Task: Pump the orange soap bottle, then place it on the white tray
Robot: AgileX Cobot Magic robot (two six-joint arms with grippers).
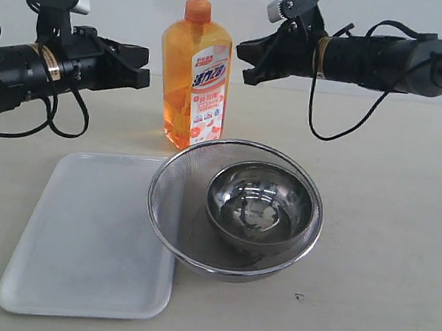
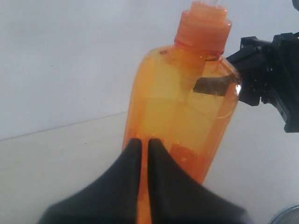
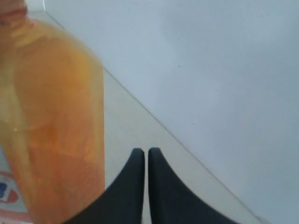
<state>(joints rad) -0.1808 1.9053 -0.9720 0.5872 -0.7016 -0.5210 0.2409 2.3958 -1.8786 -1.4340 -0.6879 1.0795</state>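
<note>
The bottle is standing upright on the far counter, off the tray at near left. Both your jaws are hanging shut and empty beside it. Pumping and placing are seemingly waiting.
</note>
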